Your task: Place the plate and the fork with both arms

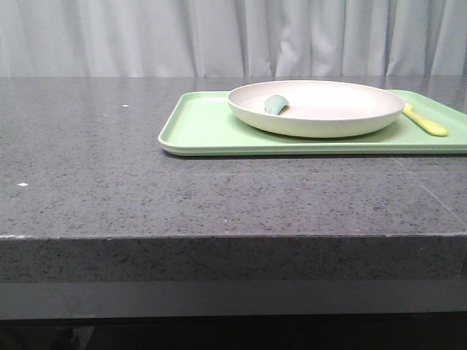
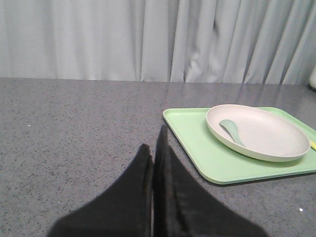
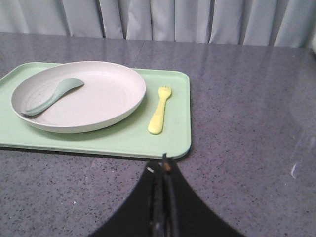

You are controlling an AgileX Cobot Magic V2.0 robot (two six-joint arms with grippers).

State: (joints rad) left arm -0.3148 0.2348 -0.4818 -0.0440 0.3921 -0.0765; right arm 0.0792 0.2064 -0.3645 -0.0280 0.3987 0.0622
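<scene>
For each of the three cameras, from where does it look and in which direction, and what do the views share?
Front view: low at the table's near edge, facing forward to the curtain; no robot part shows.
Left wrist view: on the left arm, over the table left of the tray; the left tool, shut, shows.
Right wrist view: on the right arm, near the tray's right end and the fork; the right tool, shut, shows.
All three share the plate holding the spoon.

Light-green tray, teal spoon, dark speckled desk, pale curtain.

The rectangular tray [image 1: 197, 127] lies flat at the desk's [image 1: 87, 175] two o'clock; the spoon [image 3: 49, 98] rests above it, and the pleated curtain [image 1: 109, 36] hangs at twelve o'clock.
</scene>
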